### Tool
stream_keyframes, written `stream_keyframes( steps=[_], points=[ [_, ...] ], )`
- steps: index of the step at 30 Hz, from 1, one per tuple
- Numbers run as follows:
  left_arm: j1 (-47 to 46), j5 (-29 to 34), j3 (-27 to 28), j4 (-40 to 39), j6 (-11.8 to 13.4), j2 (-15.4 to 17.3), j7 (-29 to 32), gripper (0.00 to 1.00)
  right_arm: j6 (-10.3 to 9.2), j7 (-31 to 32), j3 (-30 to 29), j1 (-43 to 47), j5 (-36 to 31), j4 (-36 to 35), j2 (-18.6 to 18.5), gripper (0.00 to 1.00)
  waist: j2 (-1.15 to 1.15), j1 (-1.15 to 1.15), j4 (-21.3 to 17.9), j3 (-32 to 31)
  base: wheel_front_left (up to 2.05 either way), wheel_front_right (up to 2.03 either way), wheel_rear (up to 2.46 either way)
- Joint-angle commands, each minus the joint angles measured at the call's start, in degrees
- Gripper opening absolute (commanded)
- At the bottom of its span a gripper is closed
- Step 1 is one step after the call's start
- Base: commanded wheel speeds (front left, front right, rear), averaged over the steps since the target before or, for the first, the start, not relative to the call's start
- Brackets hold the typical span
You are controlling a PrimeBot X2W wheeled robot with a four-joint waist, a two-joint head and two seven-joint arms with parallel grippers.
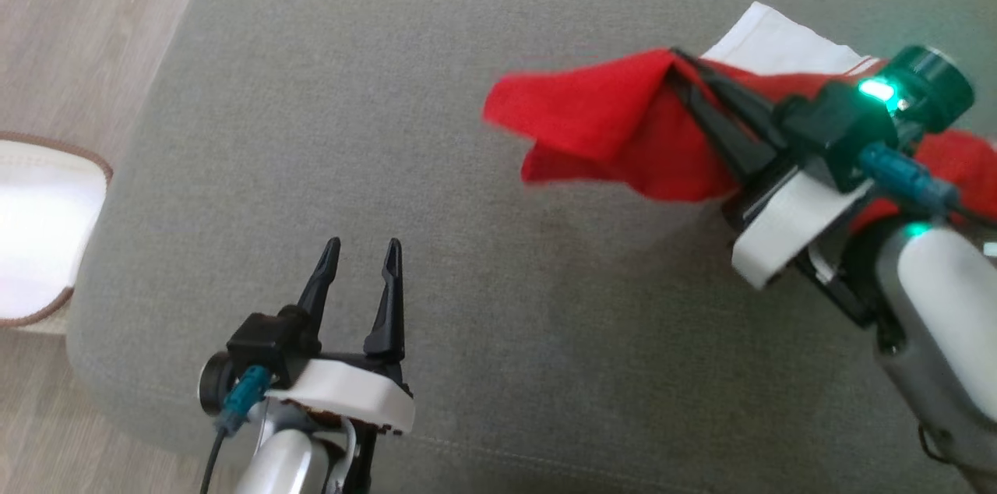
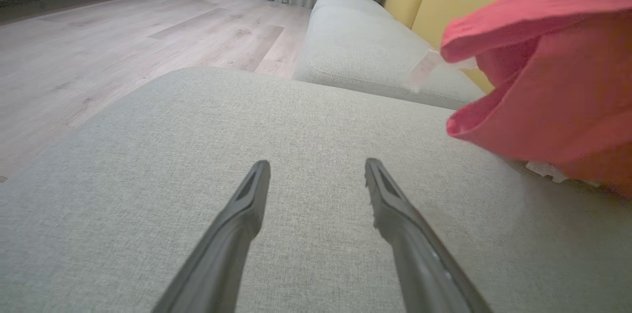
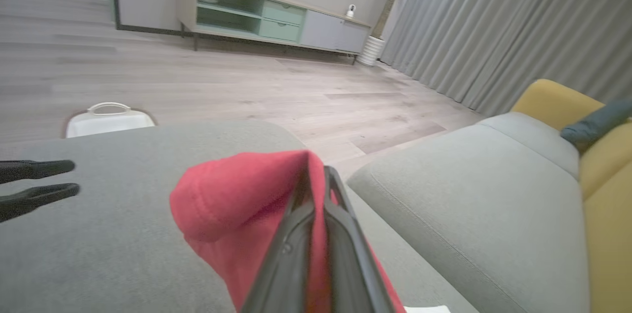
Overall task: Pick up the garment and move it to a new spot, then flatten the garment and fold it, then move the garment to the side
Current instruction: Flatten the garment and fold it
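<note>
Grey woven-fabric seat cushion (image 1: 374,135): the wide pad is spread beneath both arms, with pale wood floor seen past its left edge.

Red soft cloth garment (image 1: 600,120): it is found at the cushion's far right. One fold is held up off the fabric and hangs open towards the left. The rest trails to the right behind the right arm.

Right arm: the pale forearm is brought in from the lower right and angled up and to the left, with a green light lit at the wrist.

Left arm: it is set low at the near left, fingers pointed away from the robot, well apart from the garment.

Right gripper (image 1: 676,56): its fingers are pressed together on a pinched ridge of the red garment, which drapes to either side of them.

Left gripper (image 1: 364,248): its fingers are spread wide, with nothing held between them, above bare cushion.

White flat cloth (image 1: 779,42): it is partly covered by the garment at the far right.
</note>
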Motion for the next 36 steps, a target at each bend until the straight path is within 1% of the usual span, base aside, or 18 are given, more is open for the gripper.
stream_keyframes(
  steps=[1, 4, 7, 11, 15, 21, 22, 25, 26, 27, 28, 29, 33, 36],
  points=[
    [-1.7, -0.4, 1.4, -2.2, 0.2, 0.0, -0.7, 1.00, 0.37, 1.6, -0.6, 0.1, 0.7, -4.1, -0.8, 0.00, 0.00, 0.00, 0.6, 0.5, 0.00, 0.00, 0.00],
    [-2.1, -0.6, 1.2, -2.4, 0.2, 0.0, -0.7, 1.00, 0.37, 3.8, -0.6, -0.3, 1.2, -4.8, -1.3, 0.00, 0.00, 0.00, 1.5, 1.5, 0.00, 0.00, 0.00],
    [-2.9, -1.1, 0.7, -2.6, 0.2, 0.0, -0.7, 1.00, 0.37, 4.4, 0.3, -3.3, 2.2, -1.0, -1.3, 0.00, 0.00, 0.00, 2.5, 2.8, 0.00, 0.00, 0.00],
    [-4.1, -1.8, -0.4, -2.9, 0.4, 0.0, -0.7, 1.00, 0.37, 3.3, 1.6, -10.8, 3.0, 10.2, -1.5, 0.00, 0.00, 0.00, 4.4, 4.7, 0.00, 0.00, 0.00],
    [-5.0, -2.9, -1.9, -2.9, 0.9, 0.0, -0.7, 1.00, 0.37, 0.0, 2.8, -19.3, 2.4, 23.3, -2.3, 0.00, 0.00, 0.00, 7.2, 6.5, 0.00, 0.00, 0.00],
    [-5.7, -4.4, -3.4, -3.0, 1.6, 0.0, -0.7, 1.00, 0.37, -4.6, 3.7, -27.2, 1.7, 41.3, -2.9, 0.00, 0.00, 0.00, 10.6, 8.8, 0.00, 0.00, 0.00],
    [-5.7, -4.4, -3.4, -3.0, 1.6, 0.0, -0.7, 1.00, 0.37, -4.6, 3.7, -27.2, 1.7, 41.3, -2.9, 0.00, 0.00, 0.00, 10.6, 8.8, 0.00, 0.00, 0.00],
    [-5.9, -4.8, -3.8, -3.1, 1.9, 0.0, -0.7, 1.00, 0.37, -7.1, 3.9, -29.3, 1.2, 48.5, -2.4, 0.00, 0.00, 0.00, 11.2, 9.5, 0.00, 0.00, 0.00],
    [-5.9, -4.9, -3.9, -3.1, 2.0, 0.0, -0.7, 1.00, 0.37, -8.0, 3.9, -29.8, 0.9, 50.5, -2.2, 0.04, 0.00, 0.00, 11.2, 9.6, 0.00, 0.00, 0.00],
    [-6.0, -5.0, -4.0, -3.1, 2.1, 0.0, -0.7, 1.00, 0.37, -9.2, 3.6, -30.2, 0.6, 52.4, -1.9, 0.29, 0.00, 0.00, 11.2, 9.7, 0.00, 0.00, 0.00],
    [-6.0, -5.1, -4.0, -3.1, 2.3, 0.0, -0.7, 1.00, 0.37, -10.3, 3.5, -30.6, 0.0, 54.2, -1.7, 0.49, 0.00, 0.00, 11.1, 9.8, 0.00, 0.00, 0.00],
    [-5.9, -5.1, -4.0, -3.1, 2.4, 0.0, -0.7, 1.00, 0.37, -11.4, 3.1, -31.0, -0.7, 55.9, -1.5, 1.00, 0.00, 0.00, 10.8, 9.9, 0.00, 0.00, 0.00],
    [-6.0, -4.6, -3.5, -2.9, 2.4, 0.0, -0.7, 1.00, 0.37, -15.6, 1.3, -32.4, -2.3, 61.3, -0.2, 1.00, 0.00, 0.00, 8.7, 9.4, 0.00, 0.00, 0.00],
    [-5.7, -3.9, -3.0, -2.5, 2.1, 0.0, -0.7, 1.00, 0.37, -18.7, 2.1, -32.3, -2.2, 62.5, 1.6, 1.00, 0.00, 0.00, 6.4, 8.4, 0.00, 0.00, 0.00]
  ],
)
